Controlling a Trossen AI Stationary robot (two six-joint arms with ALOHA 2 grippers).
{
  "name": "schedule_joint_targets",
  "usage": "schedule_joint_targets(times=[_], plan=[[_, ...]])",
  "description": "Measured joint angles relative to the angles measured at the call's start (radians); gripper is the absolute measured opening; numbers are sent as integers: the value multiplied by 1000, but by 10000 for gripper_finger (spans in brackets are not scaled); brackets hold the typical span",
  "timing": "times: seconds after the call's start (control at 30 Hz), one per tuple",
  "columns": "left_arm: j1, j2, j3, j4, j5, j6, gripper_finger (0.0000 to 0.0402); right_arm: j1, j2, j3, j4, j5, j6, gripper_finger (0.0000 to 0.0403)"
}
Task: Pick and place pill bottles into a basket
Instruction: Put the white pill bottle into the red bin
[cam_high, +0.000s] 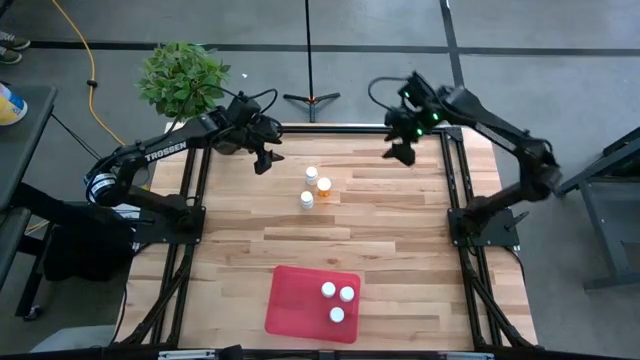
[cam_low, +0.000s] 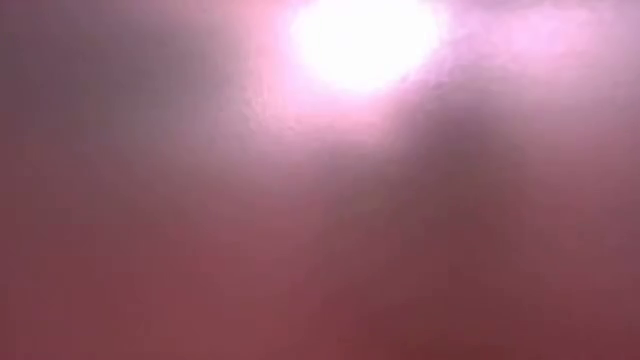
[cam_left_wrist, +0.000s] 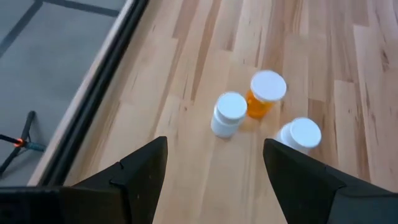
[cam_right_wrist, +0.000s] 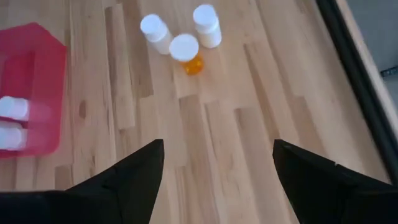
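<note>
Pill bottles (cam_high: 314, 186) stand so close together that the wide-open left gripper (cam_left_wrist: 214, 171) may knock over a neighbour.

bare table (cam_high: 400, 220) around three clustered pill bottles (cam_high: 313, 187)

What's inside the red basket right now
Three pill bottles, white caps up, cluster at one end of the red basket. The rest of its floor looks bare; nothing appears hidden.
</note>
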Motion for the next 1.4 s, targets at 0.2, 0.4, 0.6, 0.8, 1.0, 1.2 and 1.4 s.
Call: schedule_joint_targets(times=[0.2,0.4,0.6,0.8,1.0,1.2,1.4], plan=[[0,73,0,63,58,-10,298,76,-165,-278,173,129,107,291],[0,170,0,113,76,-11,298,166,-258,-502,355,150,186,291],[0,189,0,131,78,-13,298,268,-280,-667,565,149,270,291],[0,190,0,132,78,-22,298,365,-280,-772,756,154,340,291],[0,190,0,156,83,-39,298,438,-280,-787,801,239,353,291],[0,190,0,159,85,-63,298,469,-280,-787,800,308,351,291],[-21,195,0,204,128,-93,298,475,-280,-787,757,318,329,291]])
